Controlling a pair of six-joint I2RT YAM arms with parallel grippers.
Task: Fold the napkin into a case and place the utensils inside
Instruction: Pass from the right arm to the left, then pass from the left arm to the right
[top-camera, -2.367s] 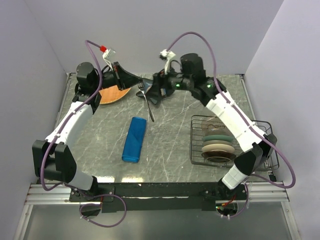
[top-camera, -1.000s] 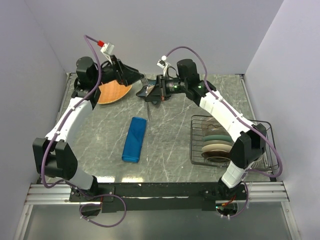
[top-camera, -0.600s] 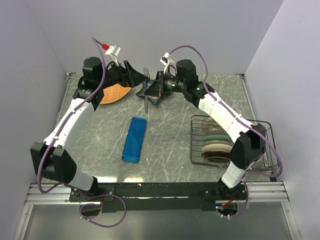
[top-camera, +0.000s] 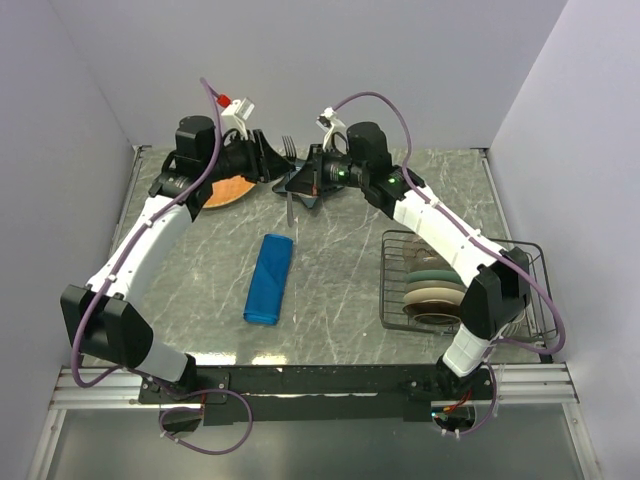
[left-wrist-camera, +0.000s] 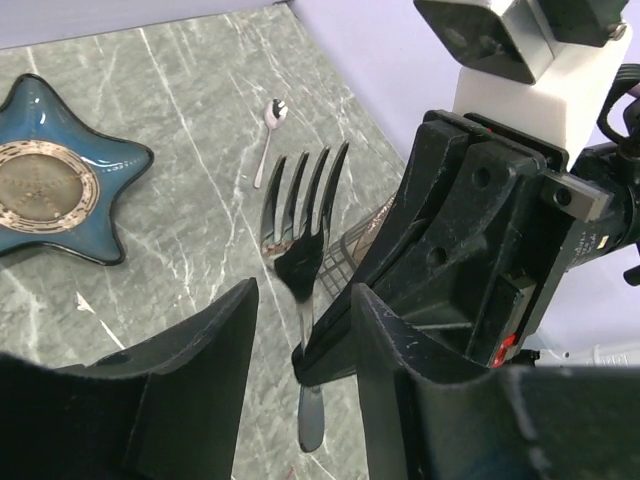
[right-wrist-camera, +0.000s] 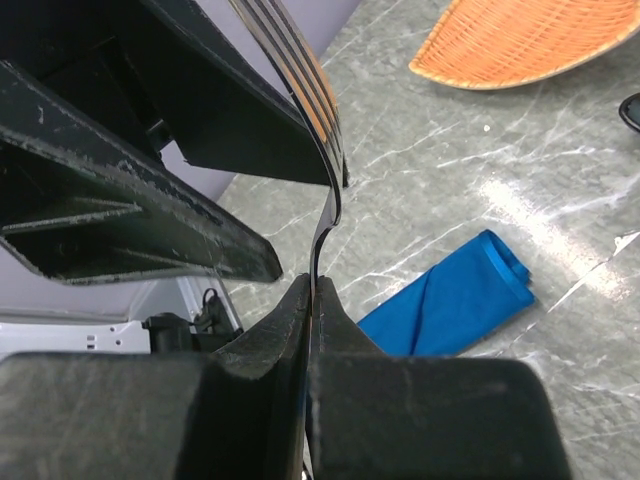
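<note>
A gray stone table inside pale walls

The table (top-camera: 340, 290) top looks like gray marble with thin white lines running across it. Plain pale purple walls (top-camera: 300, 60) stand at the back and on both sides. A silver metal rail (top-camera: 100, 390) runs along the near edge. Soft light from above makes bright, shiny spots on the stone.
</note>
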